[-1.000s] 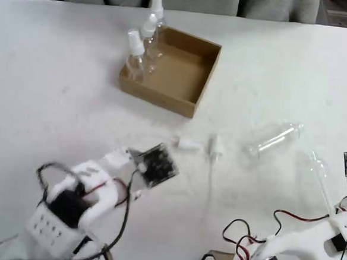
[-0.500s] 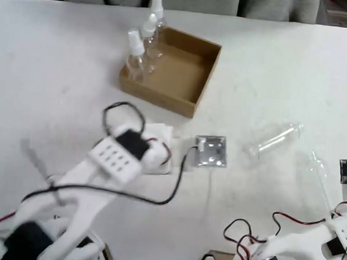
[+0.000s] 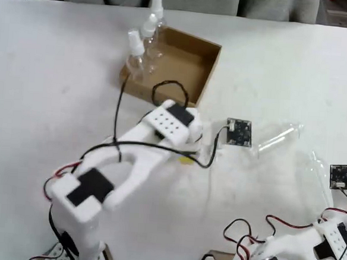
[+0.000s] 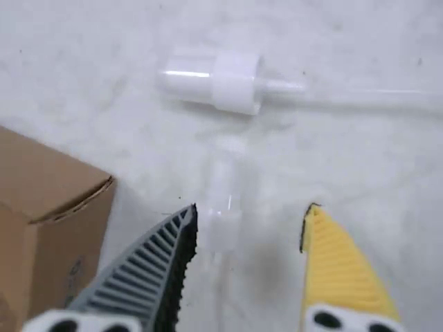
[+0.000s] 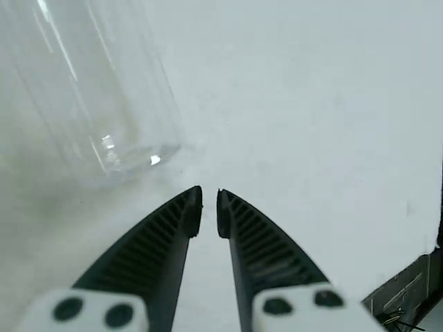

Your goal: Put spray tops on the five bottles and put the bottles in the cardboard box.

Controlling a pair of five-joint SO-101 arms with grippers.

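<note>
My left gripper (image 4: 249, 214) hangs open just above the table, one finger grey and one yellow. A pale, see-through spray top (image 4: 223, 207) lies between its fingers, untouched. Beyond it lies a white spray top (image 4: 221, 79) with its thin tube stretched out sideways. In the high view the left arm (image 3: 168, 126) reaches out in front of the cardboard box (image 3: 196, 99). Three capped bottles (image 3: 136, 56) stand in the box along one side. My right gripper (image 5: 209, 200) is shut on nothing, beside a lying clear bottle (image 5: 90, 90).
A second open clear bottle (image 3: 274, 139) lies on the white table right of the left arm's camera board (image 3: 239, 131). The other bottle (image 3: 316, 173) lies near the right arm (image 3: 333, 236). A corner of the box (image 4: 48, 214) sits close to the grey finger.
The left arm swung from the front left out to the table's middle and now covers the two spray tops in front of the box. The right arm shifted slightly.
</note>
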